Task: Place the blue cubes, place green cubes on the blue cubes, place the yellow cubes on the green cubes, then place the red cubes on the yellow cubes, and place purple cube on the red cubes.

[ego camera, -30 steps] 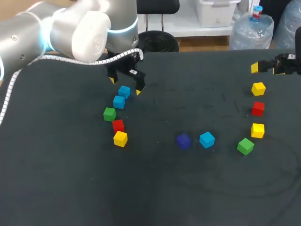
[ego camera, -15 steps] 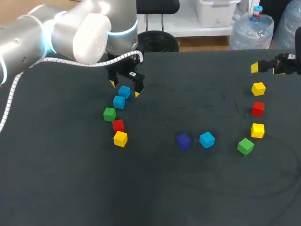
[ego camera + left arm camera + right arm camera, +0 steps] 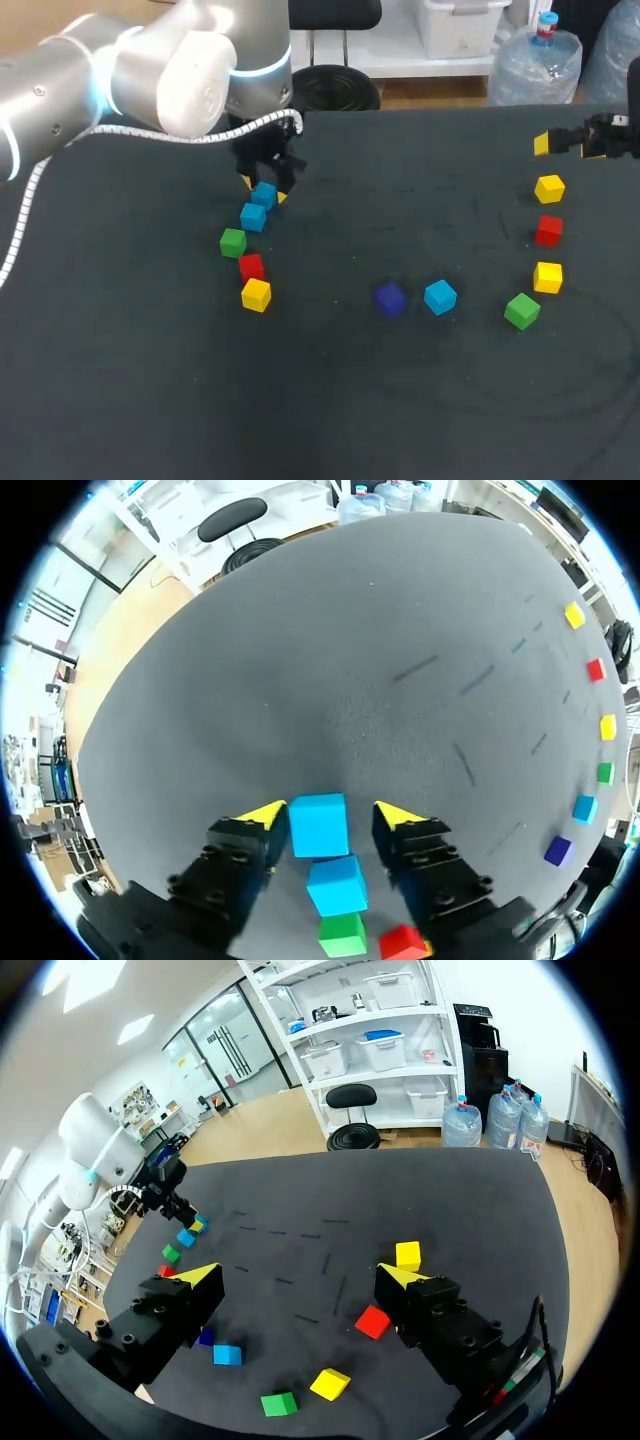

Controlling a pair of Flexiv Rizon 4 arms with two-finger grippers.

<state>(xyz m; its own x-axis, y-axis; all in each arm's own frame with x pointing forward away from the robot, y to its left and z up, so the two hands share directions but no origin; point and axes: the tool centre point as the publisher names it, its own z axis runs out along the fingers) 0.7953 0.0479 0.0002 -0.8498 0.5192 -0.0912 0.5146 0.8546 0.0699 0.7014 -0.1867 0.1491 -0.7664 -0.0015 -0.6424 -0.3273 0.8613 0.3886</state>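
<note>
red cube [image 3: 403, 942] part hidden, right arm [image 3: 622, 136] cropped

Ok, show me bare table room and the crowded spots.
Bare: the near strip of table, in front of every cube, and the far middle between the left gripper and the far yellow cube. Crowded: five cubes by that gripper.

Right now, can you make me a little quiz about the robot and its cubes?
1. True or false: the right gripper holds a cube.
2. Which cube sits between the left gripper's fingers? A red, B blue, C green.
3. Fill in: the number of yellow cubes on the table is ___.

Key: 1 false, it is open and holds nothing. 2 B, the blue cube. 3 three.
</note>
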